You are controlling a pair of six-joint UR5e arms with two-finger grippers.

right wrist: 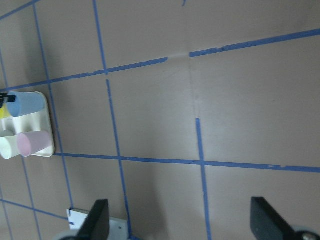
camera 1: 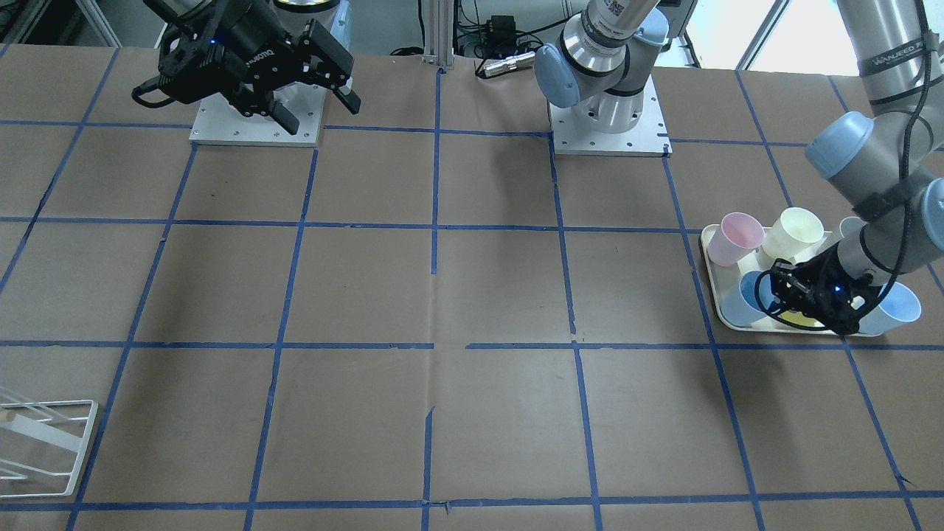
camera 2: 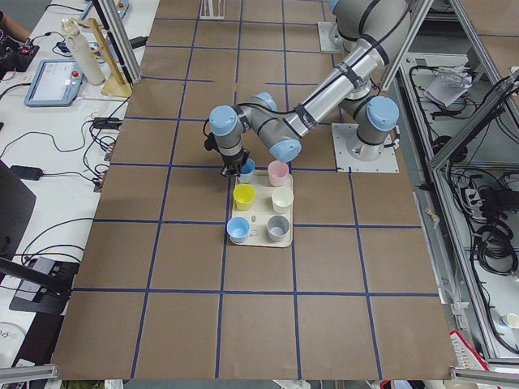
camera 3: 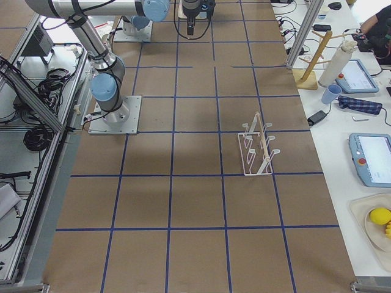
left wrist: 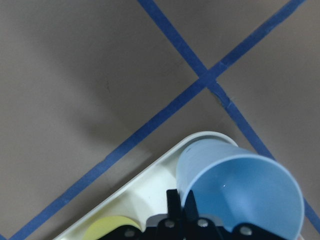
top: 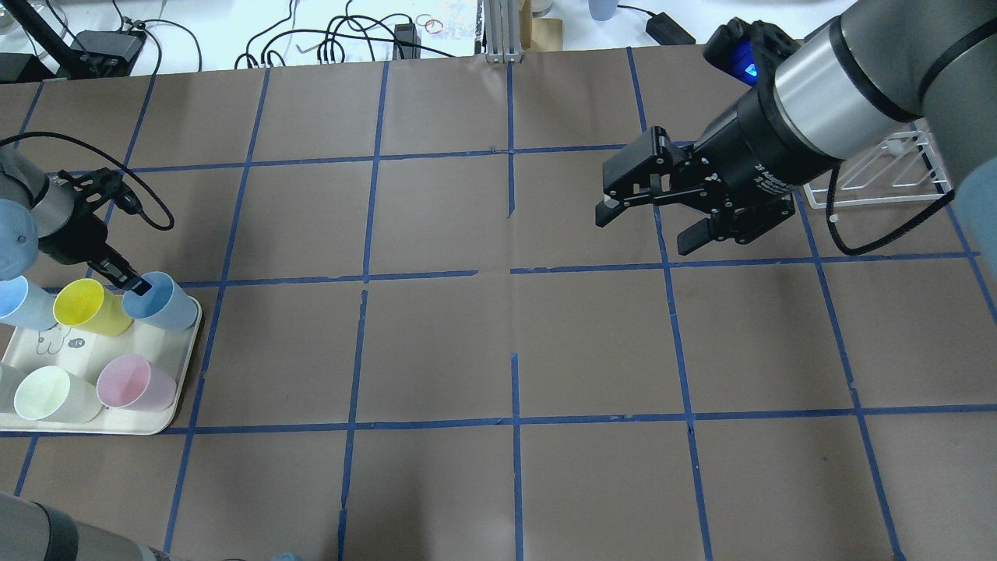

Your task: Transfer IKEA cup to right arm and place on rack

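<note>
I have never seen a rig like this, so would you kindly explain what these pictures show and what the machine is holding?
The machine is two jointed robot arms bolted to a table covered in brown paper with a blue tape grid. Two pictures look down from behind and in front of the robot, two from the table's ends, and two come from cameras on the wrists. A cream tray carries six plastic cups; a white wire rack stands apart, on the table's other side. The left pincer pinches the rim of a blue cup at the tray's corner. The right pincer hangs open and empty.
</note>
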